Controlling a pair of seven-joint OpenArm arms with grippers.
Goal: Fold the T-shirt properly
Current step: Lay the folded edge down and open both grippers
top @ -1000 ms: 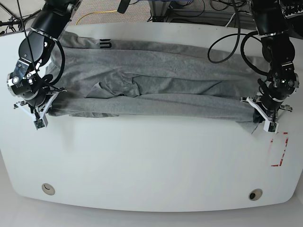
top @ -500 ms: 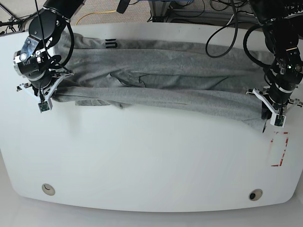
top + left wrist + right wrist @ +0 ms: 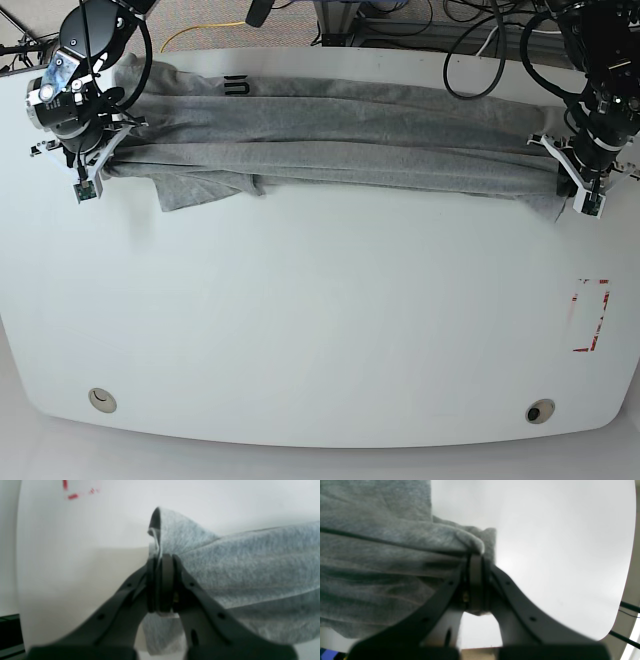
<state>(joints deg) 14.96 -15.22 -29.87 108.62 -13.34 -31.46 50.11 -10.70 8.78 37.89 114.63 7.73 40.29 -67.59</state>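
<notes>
The grey T-shirt (image 3: 340,135) lies stretched in a long band across the far part of the white table (image 3: 320,330). A black mark (image 3: 236,88) shows at its far edge, and a loose flap (image 3: 195,190) hangs out near the left. My left gripper (image 3: 582,195) is at the band's right end, shut on a bunched corner of the T-shirt (image 3: 250,567), fingertips pinched together (image 3: 161,560). My right gripper (image 3: 92,175) is at the left end, shut on the other corner of the T-shirt (image 3: 382,555), fingertips closed (image 3: 475,557).
Red tape marks (image 3: 590,315) sit near the table's right edge and show in the left wrist view (image 3: 72,496). Two round holes (image 3: 101,400) (image 3: 540,411) are near the front edge. Cables (image 3: 470,40) lie behind the table.
Both grippers have moved toward the far edge, carrying the shirt's near edge with them. The shirt is now a narrower, tauter band farther back on the table.
</notes>
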